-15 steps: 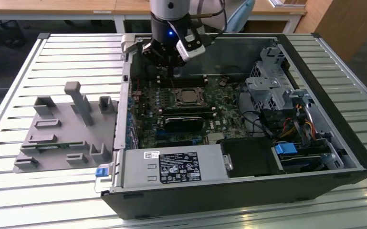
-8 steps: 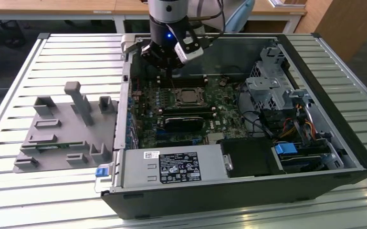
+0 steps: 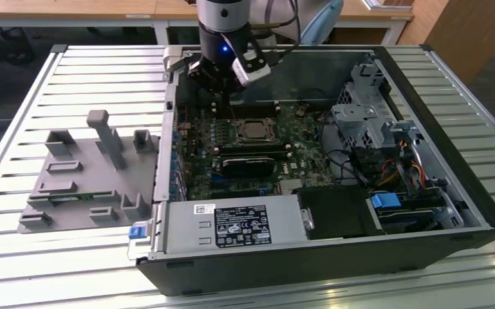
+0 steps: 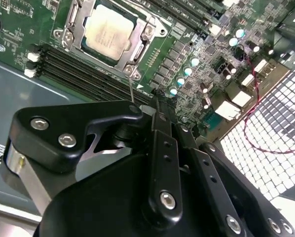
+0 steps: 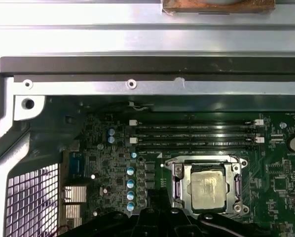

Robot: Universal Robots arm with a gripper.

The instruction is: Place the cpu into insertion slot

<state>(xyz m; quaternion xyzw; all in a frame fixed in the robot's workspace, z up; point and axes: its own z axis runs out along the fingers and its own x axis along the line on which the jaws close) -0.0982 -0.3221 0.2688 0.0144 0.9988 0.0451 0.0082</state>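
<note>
The open computer case (image 3: 316, 257) lies on its side on the slatted bench (image 3: 58, 257), motherboard facing up. The insertion slot (image 3: 237, 131) sits near the middle of the green board. Its thin metal frame is clear in the second wrist view (image 4: 71, 30) and in the first wrist view (image 5: 178, 185). The cpu (image 3: 252, 131) lies flat inside the insertion slot, silvery face up, with the frame around all four of its sides (image 4: 108, 30) (image 5: 208, 190). The long black memory slots (image 5: 197, 136) run parallel just beside the insertion slot (image 4: 83, 69). The gripper (image 3: 221, 90) hangs above the board on the memory-slot side of the insertion slot, near it but clear of the cpu. In both wrist views the black linkage of the gripper (image 4: 155, 101) (image 5: 155, 197) stands in front of the board. The gripper is shut, and nothing can be seen in its hold. A row of blue-topped capacitors (image 5: 130, 182) stands just beside the insertion slot. Outside the case, well apart from the insertion slot, a grey parts fixture (image 3: 84, 187) rests on the bench.
</note>
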